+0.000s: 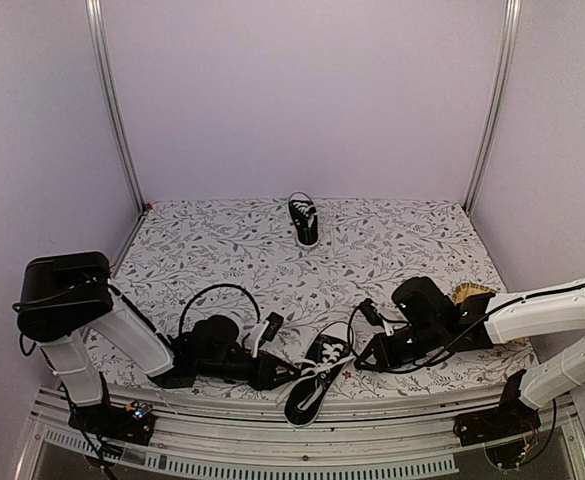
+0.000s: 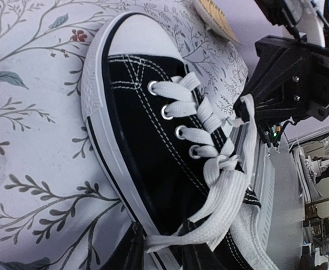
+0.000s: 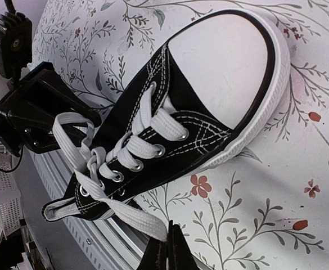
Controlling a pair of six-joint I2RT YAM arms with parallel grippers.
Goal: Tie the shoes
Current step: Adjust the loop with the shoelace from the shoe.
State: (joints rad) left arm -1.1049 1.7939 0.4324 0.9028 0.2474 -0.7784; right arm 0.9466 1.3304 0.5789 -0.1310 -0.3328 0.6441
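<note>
One black sneaker (image 1: 317,385) with white laces lies at the table's front edge, heel overhanging the rail; its toe cap (image 2: 136,36) points away. The other shoe (image 1: 303,220) stands far back in the middle. My left gripper (image 2: 163,247) is at the near shoe's left side, jaws still apart, with one white lace end (image 2: 158,242) lying across the gap. My right gripper (image 3: 170,228) is shut, pinching the other lace end (image 3: 144,219), which runs taut from the top eyelets. Both laces cross in a loose knot (image 2: 226,163) at the shoe's tongue.
A metal rail (image 1: 272,415) runs along the table's front edge under the shoe's heel. A yellowish woven object (image 1: 469,293) lies behind the right arm. Black cables (image 1: 207,295) loop over the floral cloth (image 1: 222,250) near the left arm.
</note>
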